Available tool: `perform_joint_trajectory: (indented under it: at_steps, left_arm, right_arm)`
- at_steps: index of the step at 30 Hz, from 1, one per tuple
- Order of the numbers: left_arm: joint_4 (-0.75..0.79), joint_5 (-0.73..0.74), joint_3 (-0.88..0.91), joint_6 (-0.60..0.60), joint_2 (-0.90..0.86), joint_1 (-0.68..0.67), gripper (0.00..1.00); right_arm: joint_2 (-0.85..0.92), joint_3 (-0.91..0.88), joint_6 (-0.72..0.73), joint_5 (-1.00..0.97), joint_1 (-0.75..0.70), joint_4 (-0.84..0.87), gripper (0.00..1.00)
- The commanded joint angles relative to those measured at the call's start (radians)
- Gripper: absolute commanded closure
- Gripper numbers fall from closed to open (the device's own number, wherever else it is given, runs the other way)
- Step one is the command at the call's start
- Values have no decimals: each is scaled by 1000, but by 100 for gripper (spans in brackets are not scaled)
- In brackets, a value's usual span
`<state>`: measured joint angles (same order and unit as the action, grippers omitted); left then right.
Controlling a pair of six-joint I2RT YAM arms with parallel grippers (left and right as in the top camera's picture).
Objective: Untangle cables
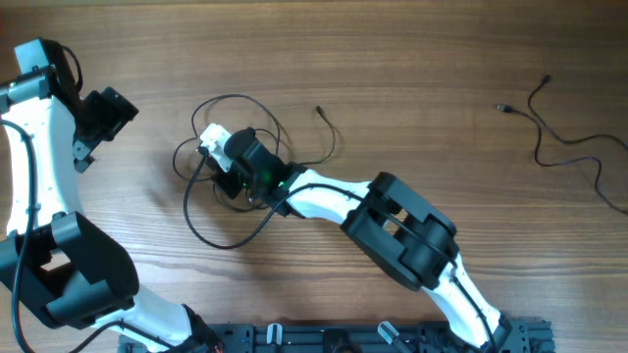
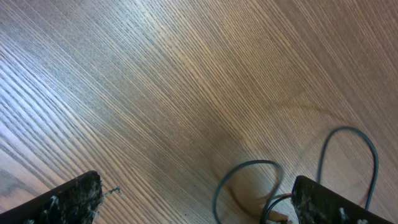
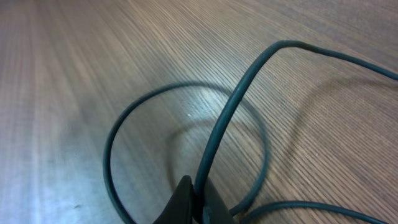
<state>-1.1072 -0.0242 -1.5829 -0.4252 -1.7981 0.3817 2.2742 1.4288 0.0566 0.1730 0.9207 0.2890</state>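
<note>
A bunch of thin black cables (image 1: 231,211) lies looped left of the table's centre, one plug end (image 1: 319,111) sticking out at the upper right. My right gripper (image 1: 210,144) reaches into the bunch from the right. In the right wrist view it (image 3: 199,198) is shut on one cable strand (image 3: 231,106), which rises between the fingertips over a round loop (image 3: 112,143). My left gripper (image 1: 110,110) hangs at the upper left, apart from the bunch. It (image 2: 196,196) stands open, with cable loops (image 2: 245,165) on the wood near its right finger (image 2: 329,202).
A separate thin black cable (image 1: 569,147) lies stretched out at the far right of the wooden table (image 1: 412,69), its plug (image 1: 502,108) pointing left. The arm bases and a black rail (image 1: 324,338) run along the front edge.
</note>
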Motion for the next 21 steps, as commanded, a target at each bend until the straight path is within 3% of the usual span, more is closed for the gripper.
perform_joint_trajectory:
  at_steps: [1,11,21]
  left_arm:
    - [-1,8,9,-10,2,3,0]
    - [-1,9,9,-10,2,3,0]
    - [-1,9,9,-10,2,3,0]
  right_arm:
    - [-180,3,31,113,-19,-34,96]
    - [-438,3,-184,113,-54,-92,96]
    - [-724,6,-167,113,-150,-93,96]
